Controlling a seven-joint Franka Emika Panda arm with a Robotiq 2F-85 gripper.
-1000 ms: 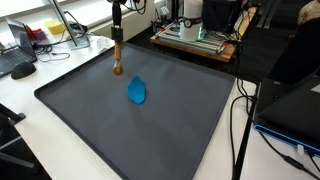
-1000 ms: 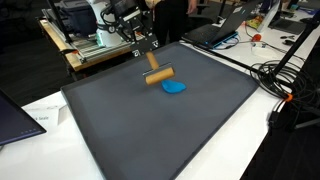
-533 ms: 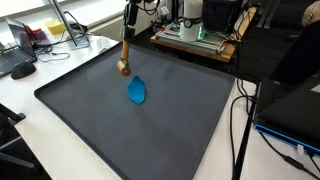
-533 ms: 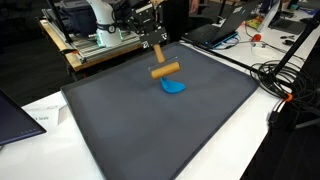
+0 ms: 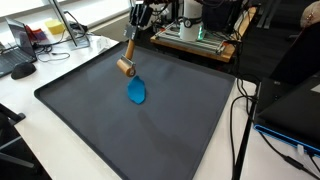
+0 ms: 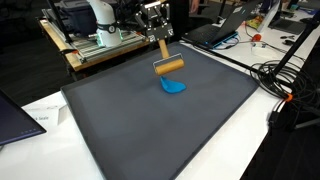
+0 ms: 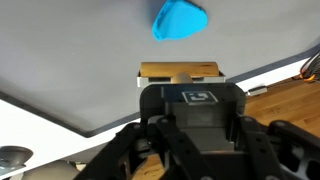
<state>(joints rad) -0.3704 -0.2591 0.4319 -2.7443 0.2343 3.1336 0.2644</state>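
My fingers (image 6: 157,31) are clamped on the roller's (image 6: 169,66) handle top; stiff, light, head-heavy wood, I judge, hanging tilted below them near the blue blob (image 6: 175,86).

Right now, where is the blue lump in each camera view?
In an exterior view: blue lump mid-mat, just below the wooden roller.
In an exterior view: upper centre, just below the roller.
Wrist view: top centre, above the roller.
Shared landmark: the roller's head.

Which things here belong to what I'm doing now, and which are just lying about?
In use: gripper, shut on the wooden tool with cylinder head; blue soft lump; dark grey mat.
Lying about: black cables; dark laptop; yellow container.
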